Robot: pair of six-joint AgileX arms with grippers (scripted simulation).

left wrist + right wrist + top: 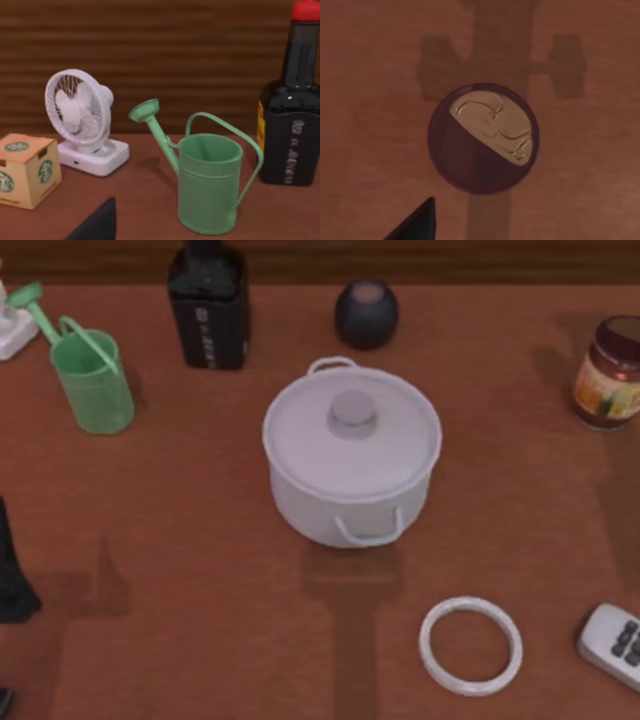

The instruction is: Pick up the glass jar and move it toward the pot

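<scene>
The glass jar point(608, 373) stands upright near the table's right edge, with a dark red lid and a yellow-orange label. The white pot point(351, 457), lid on and grey knob up, sits mid-table, well left of the jar. The right wrist view looks straight down on the jar's lid point(483, 138); my right gripper point(415, 226) hovers above it, apart from it, and only a dark tip of it shows. It does not appear in the top view. My left gripper point(12, 585) stays parked at the table's left edge, holding nothing.
A green watering can point(90, 375), a tall black bottle point(208, 305) and a dark round speaker point(366, 312) line the back. A white fan point(80, 120) and a small carton point(25, 170) are at the far left. A white ring point(470, 645) and a remote point(615, 640) lie front right.
</scene>
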